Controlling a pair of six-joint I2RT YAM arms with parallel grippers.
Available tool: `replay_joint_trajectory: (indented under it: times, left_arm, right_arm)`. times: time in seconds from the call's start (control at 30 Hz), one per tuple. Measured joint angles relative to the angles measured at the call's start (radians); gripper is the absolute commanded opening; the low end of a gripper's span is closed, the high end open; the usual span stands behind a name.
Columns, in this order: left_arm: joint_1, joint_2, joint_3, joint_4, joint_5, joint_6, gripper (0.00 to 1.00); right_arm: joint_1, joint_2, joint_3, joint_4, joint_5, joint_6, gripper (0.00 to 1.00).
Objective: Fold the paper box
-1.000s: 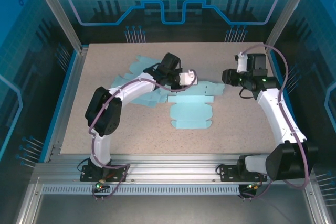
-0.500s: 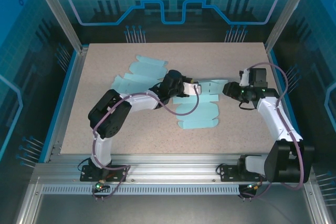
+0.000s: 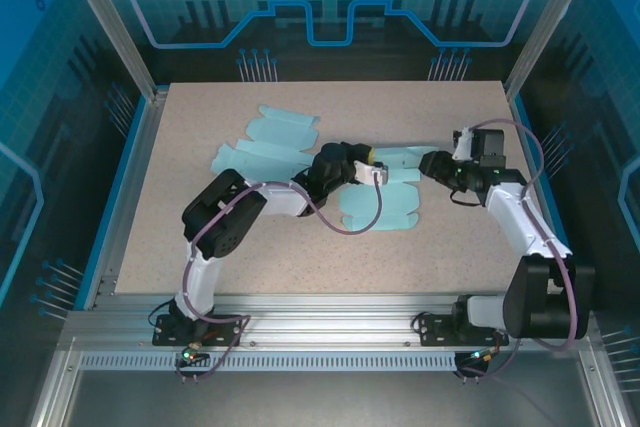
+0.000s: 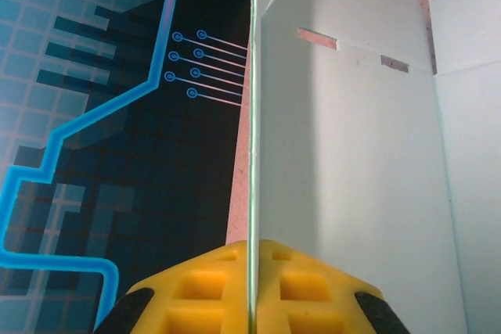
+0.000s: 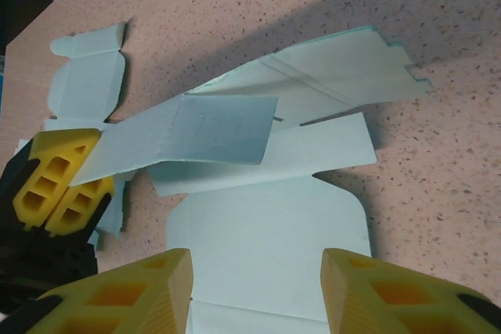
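The paper box (image 3: pixel 385 209) is a pale blue cut-out sheet lying mostly flat at the table's middle. My left gripper (image 3: pixel 374 169) is at its back left edge, shut on one flap. In the left wrist view the flap's thin edge (image 4: pixel 252 115) runs straight between the closed yellow fingers (image 4: pixel 313 287), with the box panel (image 4: pixel 352 177) to the right. The right wrist view shows that raised flap (image 5: pixel 180 134) held by the left gripper's fingers (image 5: pixel 59 181). My right gripper (image 5: pixel 258 291) hovers open over the box's flat panel (image 5: pixel 266 224), nothing between its fingers; from above it (image 3: pixel 431 163) sits at the box's right end.
One more flat blue paper blank lies at the back left of the speckled table (image 3: pixel 200 247); it is also in the right wrist view. Blue enclosure walls (image 3: pixel 130 127) border the table.
My left gripper has moved slightly right with the flap, and the box has shifted right with it. My right gripper has come down and closer to the box's right end.
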Motion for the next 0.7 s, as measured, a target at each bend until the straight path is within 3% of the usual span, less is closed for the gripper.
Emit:
replay_joint_trajectory:
  times: [0.43, 0.7]
  left_arm:
    - [-0.006, 0.043, -0.001, 0.076, -0.023, 0.063, 0.04]
    - [-0.006, 0.056, -0.003, 0.113, -0.034, 0.082, 0.04]
  right_arm:
    - [0.093, 0.208, 0.255, -0.024, 0.049, -0.004, 0.56]
    - [0.141, 0.318, 0.266, -0.033, 0.066, 0.004, 0.56]
